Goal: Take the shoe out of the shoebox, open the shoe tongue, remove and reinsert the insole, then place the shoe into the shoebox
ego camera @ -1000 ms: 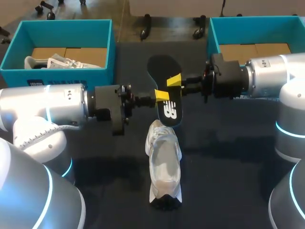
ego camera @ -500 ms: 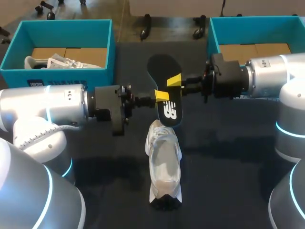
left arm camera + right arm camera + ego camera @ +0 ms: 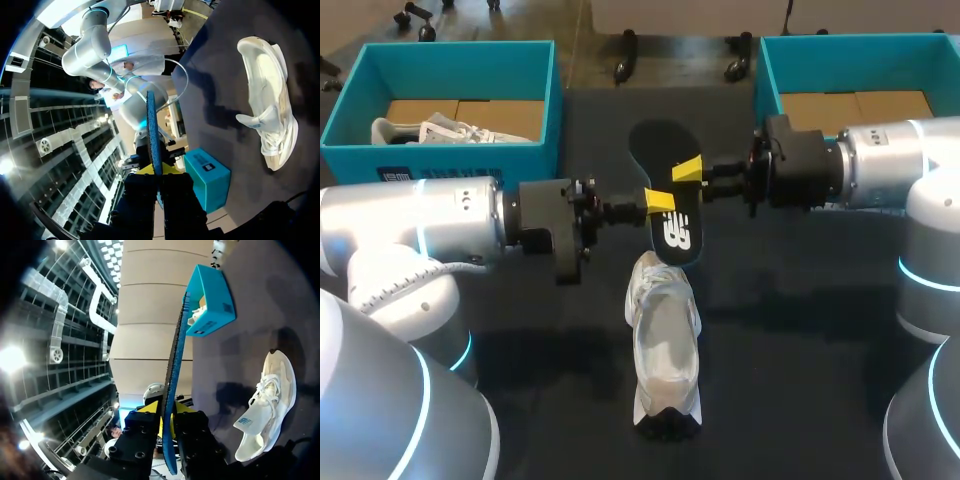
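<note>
Looking from above, the flat black insole [image 3: 663, 150] hangs over the dark table [image 3: 800, 330], clamped by the left gripper [image 3: 660, 200] and the right gripper [image 3: 687, 168] — the white mesh sneaker [image 3: 665, 340] lies beneath. Left wrist view: fingers clenched on the insole's edge. Right wrist view: the same grasp.

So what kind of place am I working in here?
Probably a robot lab bench: a dark table, two teal shoeboxes at its far corners, and the left gripper and right gripper gripping one black insole near a white shoe.
</note>
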Robot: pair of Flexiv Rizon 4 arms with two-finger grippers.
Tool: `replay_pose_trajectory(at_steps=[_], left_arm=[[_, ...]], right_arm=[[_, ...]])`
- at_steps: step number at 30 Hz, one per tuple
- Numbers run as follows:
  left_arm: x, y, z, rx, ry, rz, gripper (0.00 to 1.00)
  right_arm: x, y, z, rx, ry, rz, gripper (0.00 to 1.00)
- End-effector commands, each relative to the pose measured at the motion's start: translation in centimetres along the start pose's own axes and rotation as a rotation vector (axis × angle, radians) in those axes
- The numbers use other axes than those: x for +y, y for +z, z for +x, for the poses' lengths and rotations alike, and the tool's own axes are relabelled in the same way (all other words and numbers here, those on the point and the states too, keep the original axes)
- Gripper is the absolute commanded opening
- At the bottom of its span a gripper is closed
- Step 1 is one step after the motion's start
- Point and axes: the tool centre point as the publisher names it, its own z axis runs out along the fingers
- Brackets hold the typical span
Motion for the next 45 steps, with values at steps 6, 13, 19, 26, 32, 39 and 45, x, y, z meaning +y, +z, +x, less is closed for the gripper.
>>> replay_pose_trajectory(at_steps=[6, 13, 19, 26, 32, 39, 45], left_arm=[[-0.1, 0.2, 0.1, 0.000, 0.002, -0.001, 0.00], [-0.1, 0.2, 0.1, 0.000, 0.002, -0.001, 0.00], [-0.1, 0.1, -0.1, 0.004, 0.000, -0.001, 1.00], [-0.6, -2.9, -1.8, 0.013, -0.023, 0.008, 1.00], [0.0, -6.8, -2.5, 0.127, -0.077, 0.055, 1.00], [1.3, -9.8, -2.2, 0.297, -0.190, 0.121, 1.00], [2.3, -10.5, -1.7, 0.450, -0.145, 0.143, 1.00]], right_arm=[[0.0, 0.3, 0.3, -0.001, -0.003, -0.019, 0.13], [0.0, 0.3, 0.1, 0.003, 0.008, -0.023, 0.00], [-0.1, 0.4, 0.0, 0.007, 0.011, -0.023, 0.00], [-0.2, 0.1, -0.5, 0.010, 0.013, -0.028, 0.00], [-0.3, 0.3, -1.0, 0.013, 0.010, -0.015, 0.00], [-0.2, 0.5, -1.4, 0.011, 0.003, -0.016, 0.00], [-0.2, 0.5, -1.4, 0.011, 0.003, -0.016, 0.00]])
